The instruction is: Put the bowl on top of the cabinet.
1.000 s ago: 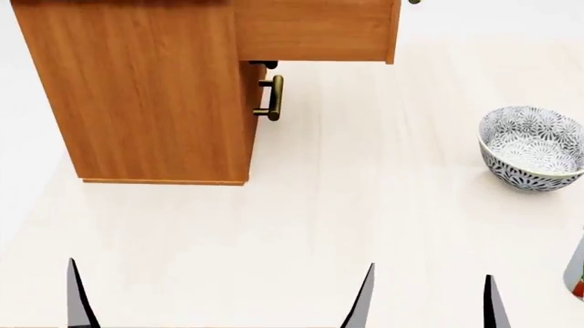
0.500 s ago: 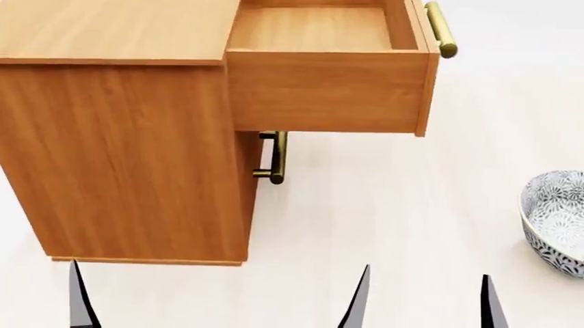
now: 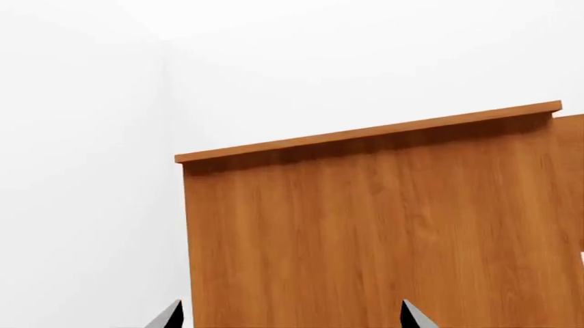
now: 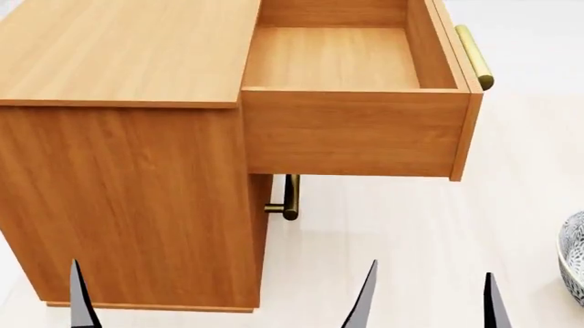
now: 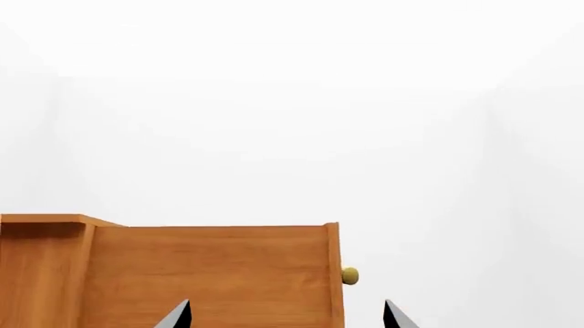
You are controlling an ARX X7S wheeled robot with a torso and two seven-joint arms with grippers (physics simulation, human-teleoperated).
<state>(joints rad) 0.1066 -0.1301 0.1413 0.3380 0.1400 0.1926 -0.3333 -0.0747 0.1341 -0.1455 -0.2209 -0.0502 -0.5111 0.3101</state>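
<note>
Head view first, nearest things first: I see only one dark tip of my left gripper [image 4: 221, 297] at the bottom edge, on the left. Of my right gripper [image 4: 494, 301] both tips show there. Each wrist view shows both tips [image 5: 284, 314] parted, so those jaws stand open and empty.

Just beyond the left tip stands the cabinet [image 4: 128, 198], its side panel facing me. Its flat top [image 4: 128, 48] is bare wood. A top drawer [image 4: 351, 102] is pulled out towards the right, open and with its inside showing nothing but wood, its brass bar handle [image 4: 474, 56] on the far front. Below the drawer a second brass handle [image 4: 288, 198] sticks out from the cabinet front.

The bowl [image 4: 574, 263] sits on the pale floor [image 4: 411, 239] at the right edge of the head view, mostly cut off, well apart from the cabinet and lower than the open drawer.

Neither wrist view shows the bowl. The left wrist view gives only the cabinet's side and top edge [image 3: 365, 225] against white walls; the right wrist view shows the drawer's side [image 5: 210, 273] and the handle's end [image 5: 349, 275].
</note>
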